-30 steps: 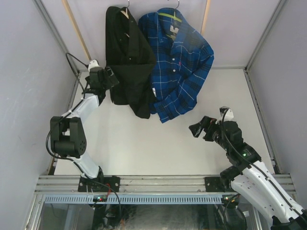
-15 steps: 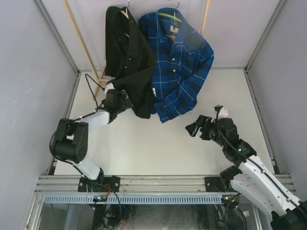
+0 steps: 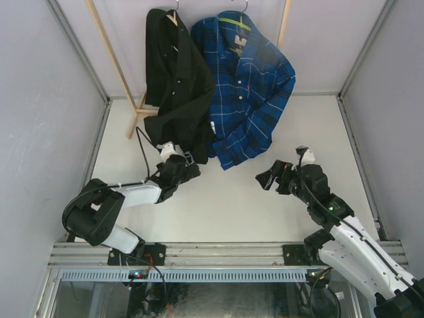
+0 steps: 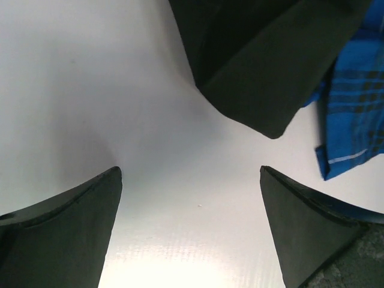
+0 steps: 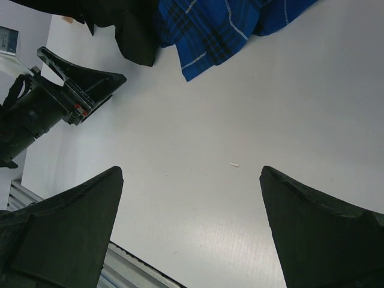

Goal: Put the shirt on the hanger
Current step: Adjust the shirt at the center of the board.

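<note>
Shirt (image 3: pixel 177 86) is seen hung over hanger (image 3: pixel 171 18) above the far edge of the counter (image 3: pixel 218 212). Left claw (image 3: pixel 191 165) is held wide open, empty, just beside the hem; right claw (image 3: pixel 266 177) is likewise spread, empty, well apart. Any pull-back is best made low, hem left unsnagged.

No legible text; plaid shirt (image 3: pixel 252 99) neck label (image 3: pixel 240 42) possibly printed, too small.
</note>
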Controlling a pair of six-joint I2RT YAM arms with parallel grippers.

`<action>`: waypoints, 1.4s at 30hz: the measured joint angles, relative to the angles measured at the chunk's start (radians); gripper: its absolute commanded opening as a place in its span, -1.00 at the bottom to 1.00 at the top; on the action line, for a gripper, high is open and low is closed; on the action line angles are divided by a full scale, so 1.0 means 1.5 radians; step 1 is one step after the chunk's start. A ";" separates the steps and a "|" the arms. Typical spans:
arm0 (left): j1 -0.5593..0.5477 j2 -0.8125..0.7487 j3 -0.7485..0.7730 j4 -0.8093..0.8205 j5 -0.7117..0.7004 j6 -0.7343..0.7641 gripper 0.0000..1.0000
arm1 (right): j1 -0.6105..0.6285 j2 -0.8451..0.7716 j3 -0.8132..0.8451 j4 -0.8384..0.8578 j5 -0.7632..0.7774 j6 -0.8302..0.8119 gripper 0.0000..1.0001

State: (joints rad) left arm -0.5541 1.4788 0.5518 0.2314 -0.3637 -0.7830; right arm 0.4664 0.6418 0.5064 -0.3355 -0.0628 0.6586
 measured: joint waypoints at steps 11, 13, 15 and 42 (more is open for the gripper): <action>-0.010 0.110 0.051 0.145 0.004 0.037 1.00 | 0.000 -0.029 -0.003 -0.003 0.000 0.000 0.91; -0.010 0.134 0.077 0.167 0.013 0.056 1.00 | 0.000 -0.030 -0.003 -0.004 0.000 0.000 0.92; -0.010 0.148 0.096 0.186 0.022 0.071 1.00 | 0.000 -0.031 -0.003 -0.005 0.001 0.000 0.91; 0.010 0.177 0.198 -0.100 -0.190 0.133 -1.00 | 0.000 -0.041 -0.003 -0.013 0.003 0.000 0.91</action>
State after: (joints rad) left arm -0.5392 1.7443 0.8486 0.0807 -0.6487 -0.5831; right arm 0.4664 0.5808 0.5022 -0.3553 -0.0578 0.6582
